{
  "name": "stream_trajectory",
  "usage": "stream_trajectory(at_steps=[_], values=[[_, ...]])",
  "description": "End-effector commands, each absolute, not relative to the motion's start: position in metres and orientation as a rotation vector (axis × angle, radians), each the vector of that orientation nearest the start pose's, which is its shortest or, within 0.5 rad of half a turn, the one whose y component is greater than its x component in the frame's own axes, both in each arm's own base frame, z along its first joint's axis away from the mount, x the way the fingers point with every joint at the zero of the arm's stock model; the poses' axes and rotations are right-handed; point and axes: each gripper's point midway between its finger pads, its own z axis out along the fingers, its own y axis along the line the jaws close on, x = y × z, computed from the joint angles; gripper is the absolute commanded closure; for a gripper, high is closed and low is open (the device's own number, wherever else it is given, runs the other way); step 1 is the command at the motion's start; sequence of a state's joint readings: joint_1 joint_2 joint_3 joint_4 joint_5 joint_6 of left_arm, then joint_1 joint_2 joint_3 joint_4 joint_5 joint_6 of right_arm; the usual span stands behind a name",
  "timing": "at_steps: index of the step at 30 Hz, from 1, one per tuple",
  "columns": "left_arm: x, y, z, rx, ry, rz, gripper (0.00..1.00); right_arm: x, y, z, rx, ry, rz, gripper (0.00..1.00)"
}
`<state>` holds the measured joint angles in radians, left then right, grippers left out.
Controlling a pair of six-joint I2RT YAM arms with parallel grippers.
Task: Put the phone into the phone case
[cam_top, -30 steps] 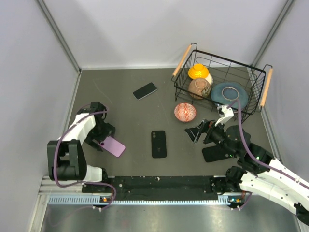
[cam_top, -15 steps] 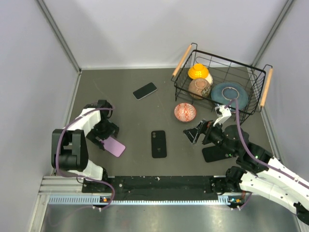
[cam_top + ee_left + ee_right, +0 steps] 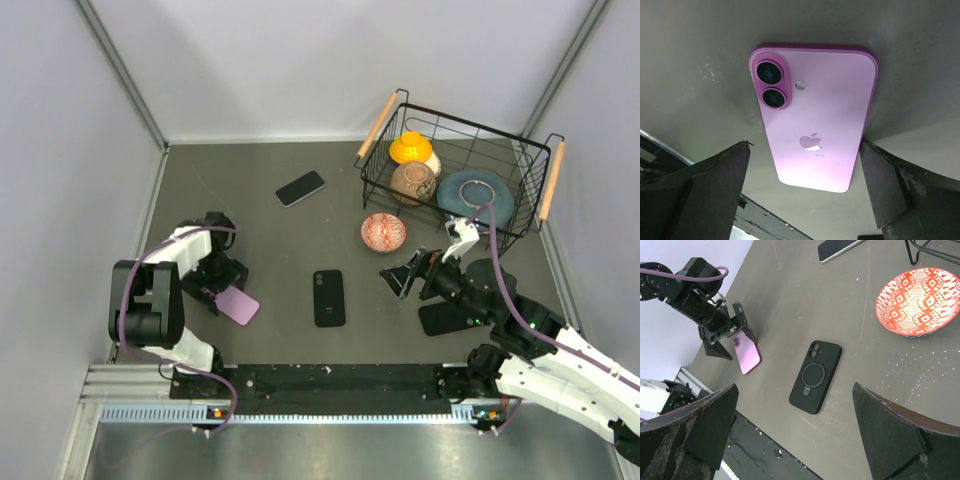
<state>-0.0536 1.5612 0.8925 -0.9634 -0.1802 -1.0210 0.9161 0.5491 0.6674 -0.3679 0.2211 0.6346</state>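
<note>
I'm at pickup: left gripper (image 3: 802, 172) wide, flanking the pink iPhone (image 3: 815, 110) (lying face down) left of the black phone case (image 3: 329, 297); right gripper (image 3: 400, 277) wide too. Next I must pinch and lift.

left arm folds back tight beside its base, wrist turned down and inward, left gripper (image 3: 214, 289) held low with jaws spread wide, gripping nothing. right arm stretches forward and leftward from its base, right gripper (image 3: 398, 280) pointing left, jaws just as wide, empty.
</note>
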Motion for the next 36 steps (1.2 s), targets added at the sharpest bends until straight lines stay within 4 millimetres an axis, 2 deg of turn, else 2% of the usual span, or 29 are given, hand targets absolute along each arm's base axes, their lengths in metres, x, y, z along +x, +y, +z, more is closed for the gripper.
stream_trajectory(at_steps=[1,8,12,13,17,24,26,28,32,36], values=[[0.208,-0.018,0.010,-1.433,2.743,0.270,0.04,0.170,0.202,0.264,-0.100,1.867,0.918,0.03],[0.205,-0.020,0.009,-1.438,2.717,0.220,0.17,0.174,0.201,0.251,-0.080,1.896,0.891,0.03],[0.193,-0.031,-0.002,-1.459,2.723,0.114,0.16,0.174,0.202,0.249,-0.080,1.913,0.882,0.04],[0.196,-0.033,-0.002,-1.451,2.700,0.073,0.15,0.174,0.202,0.248,-0.076,1.917,0.883,0.04],[0.187,-0.036,-0.009,-1.465,2.697,0.036,0.12,0.172,0.203,0.246,-0.074,1.932,0.892,0.04],[0.180,-0.040,-0.014,-1.469,2.732,0.027,0.20,0.170,0.204,0.241,-0.071,1.951,0.898,0.04],[0.185,-0.045,-0.015,-1.400,2.749,-0.037,0.32,0.170,0.206,0.238,-0.067,1.961,0.903,0.05],[0.192,-0.058,-0.011,-1.336,2.767,-0.174,0.46,0.171,0.207,0.235,-0.054,1.971,0.905,0.05],[0.194,-0.077,-0.004,-1.203,2.794,-0.375,0.51,0.171,0.219,0.228,-0.060,1.995,0.941,0.09],[0.199,-0.103,0.009,-1.061,2.770,-0.617,0.58,0.167,0.246,0.232,-0.119,2.021,1.051,0.13]])
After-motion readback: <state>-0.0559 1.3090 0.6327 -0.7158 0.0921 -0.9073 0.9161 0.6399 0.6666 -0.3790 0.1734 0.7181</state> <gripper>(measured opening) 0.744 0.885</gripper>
